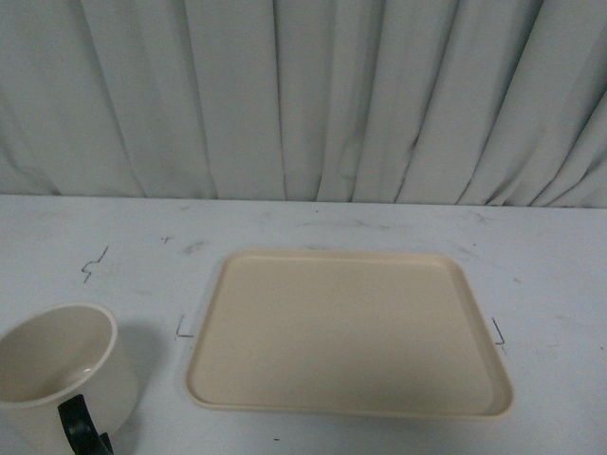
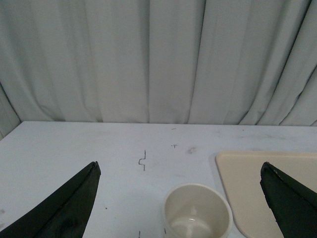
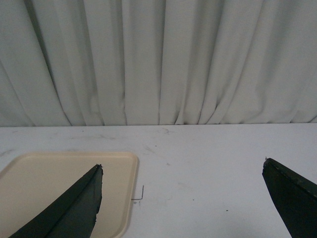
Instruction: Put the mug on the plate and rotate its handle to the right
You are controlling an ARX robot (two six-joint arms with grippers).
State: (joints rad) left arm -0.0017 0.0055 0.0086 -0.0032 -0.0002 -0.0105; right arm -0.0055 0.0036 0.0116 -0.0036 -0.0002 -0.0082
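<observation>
The cream mug (image 1: 59, 365) stands upright on the white table at the front left, to the left of the plate and apart from it. Its black handle (image 1: 82, 427) faces the front edge. The beige plate (image 1: 349, 332) lies flat and empty in the middle. Neither arm shows in the front view. In the left wrist view my left gripper (image 2: 181, 168) is open, and the mug (image 2: 197, 211) sits between and just beyond its black fingers (image 2: 64, 206), with the plate's corner (image 2: 247, 178) beside it. My right gripper (image 3: 182, 168) is open and empty over bare table, the plate (image 3: 59, 183) at one side.
A grey-white curtain (image 1: 303, 95) hangs along the table's far edge. Small black corner marks (image 1: 182, 330) are drawn on the table beside the plate, and a zigzag mark (image 1: 95, 265) lies behind the mug.
</observation>
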